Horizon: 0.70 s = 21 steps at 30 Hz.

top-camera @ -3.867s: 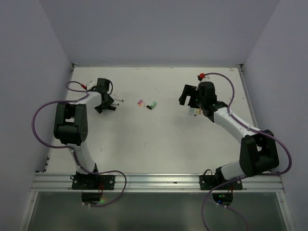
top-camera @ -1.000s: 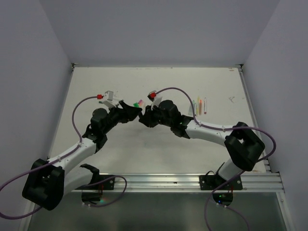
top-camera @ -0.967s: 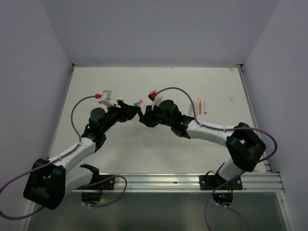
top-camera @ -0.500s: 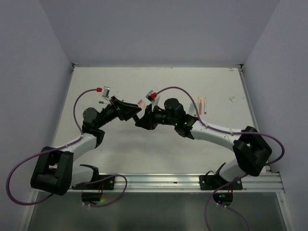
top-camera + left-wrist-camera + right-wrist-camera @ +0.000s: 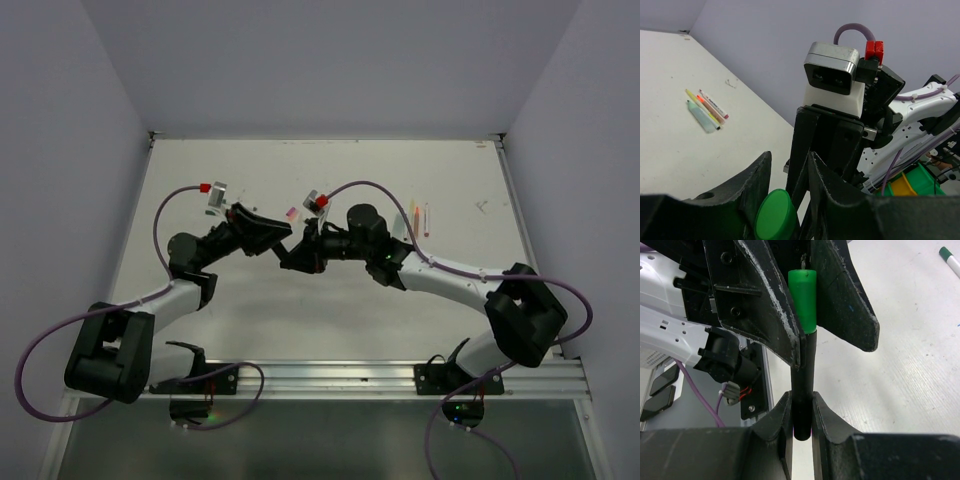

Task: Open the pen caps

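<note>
Above the middle of the table point(image 5: 400, 300), the two grippers are meeting tip to tip. The right gripper point(image 5: 801, 400) is pinching the black pen point(image 5: 803, 375) near its tail end, its fingers pressed tight on the barrel. The pen is pointing straight away from that wrist. Its green cap point(image 5: 803, 300) is sitting on the far end, between the fingers of the left gripper point(image 5: 788, 167). Those fingers are still closing around the cap from both sides, so the left gripper is not yet clamping the cap. The cap is still on the pen. A pink cap point(image 5: 291, 213) is lying on the table just beyond the grippers. A few pens point(image 5: 705, 107) are lying together farther right, well apart from both arms.
</note>
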Each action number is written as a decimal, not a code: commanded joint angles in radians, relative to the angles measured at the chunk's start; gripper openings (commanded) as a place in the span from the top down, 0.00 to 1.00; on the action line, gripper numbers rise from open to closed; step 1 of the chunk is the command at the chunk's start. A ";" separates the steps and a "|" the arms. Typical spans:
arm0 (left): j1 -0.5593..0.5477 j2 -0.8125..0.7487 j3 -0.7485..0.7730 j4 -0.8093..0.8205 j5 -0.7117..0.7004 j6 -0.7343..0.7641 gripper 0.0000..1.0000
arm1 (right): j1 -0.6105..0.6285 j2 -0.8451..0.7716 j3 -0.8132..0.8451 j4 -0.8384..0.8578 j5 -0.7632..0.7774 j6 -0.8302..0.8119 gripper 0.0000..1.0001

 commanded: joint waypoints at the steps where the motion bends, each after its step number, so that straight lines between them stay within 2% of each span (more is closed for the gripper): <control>1: 0.002 -0.022 -0.003 0.076 0.023 -0.007 0.61 | -0.018 -0.044 -0.015 0.037 -0.022 0.004 1.00; 11: 0.002 -0.022 -0.006 0.093 0.027 0.000 0.62 | -0.042 -0.048 -0.025 0.043 -0.057 0.010 1.00; 14: 0.002 -0.023 -0.012 0.108 0.030 0.005 0.71 | -0.051 -0.044 -0.031 0.070 -0.077 0.036 1.00; 18: 0.002 -0.022 -0.020 0.138 0.024 0.000 0.89 | -0.053 -0.025 -0.025 0.072 -0.105 0.046 1.00; 21: 0.002 -0.028 -0.018 0.165 0.017 -0.004 0.96 | -0.054 -0.013 -0.021 0.086 -0.146 0.068 1.00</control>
